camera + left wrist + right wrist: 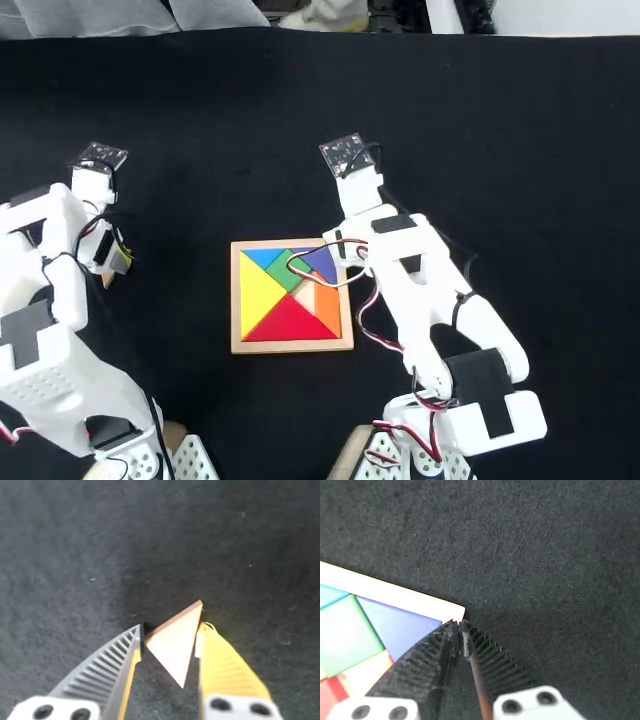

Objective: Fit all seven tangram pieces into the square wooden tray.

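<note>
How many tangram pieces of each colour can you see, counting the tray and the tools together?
light blue piece: 1
green piece: 1
purple piece: 1
yellow piece: 1
red piece: 1
orange piece: 1
pale piece, in the left tool: 1
Total: 7 pieces

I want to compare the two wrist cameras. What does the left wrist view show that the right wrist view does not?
Left wrist view: the left gripper shut on a pale triangle piece. Right wrist view: the shut right gripper at a corner of the wooden tray, with a purple piece and a green piece inside. Both: the black table cover.
</note>
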Controlling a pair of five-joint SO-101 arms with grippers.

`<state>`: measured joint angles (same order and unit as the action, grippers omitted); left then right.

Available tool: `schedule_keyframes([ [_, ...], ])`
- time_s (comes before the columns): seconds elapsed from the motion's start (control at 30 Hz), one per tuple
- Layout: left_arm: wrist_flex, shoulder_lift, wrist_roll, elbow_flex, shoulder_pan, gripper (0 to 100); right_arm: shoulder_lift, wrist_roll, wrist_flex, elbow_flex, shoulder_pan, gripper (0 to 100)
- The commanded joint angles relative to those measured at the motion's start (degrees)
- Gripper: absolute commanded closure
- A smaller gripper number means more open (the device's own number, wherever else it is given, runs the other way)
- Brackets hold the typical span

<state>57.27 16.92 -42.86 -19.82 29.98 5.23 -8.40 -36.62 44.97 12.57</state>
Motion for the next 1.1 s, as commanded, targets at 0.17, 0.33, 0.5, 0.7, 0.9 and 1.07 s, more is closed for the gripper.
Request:
schedule_keyframes([
  [0.17,5.45,-2.9,0.35,3.3,-0.66,83,0.31,-0.7,-0.35,-3.12,-0.44,98.7],
  [0.33,21.19,-11.96,0.35,9.01,-3.12,83,0.75,-0.7,-0.44,-3.21,-0.53,98.7],
  [0.5,27.96,-22.42,2.37,9.19,-6.37,83,0.84,-0.7,-0.7,-3.3,-0.62,98.7],
  [0.7,29.71,-30.33,15.82,8.57,-11.47,83,0.84,-0.62,-0.79,-3.38,-1.41,98.7],
  [0.9,29.54,-34.2,34.02,1.1,-23.16,83,3.82,2.11,-1.58,-4.53,-8.44,98.7],
  [1.07,28.31,-36.31,51.78,-4.18,-41.27,83,6.55,5.8,-1.32,-4.18,-12.92,98.7],
])
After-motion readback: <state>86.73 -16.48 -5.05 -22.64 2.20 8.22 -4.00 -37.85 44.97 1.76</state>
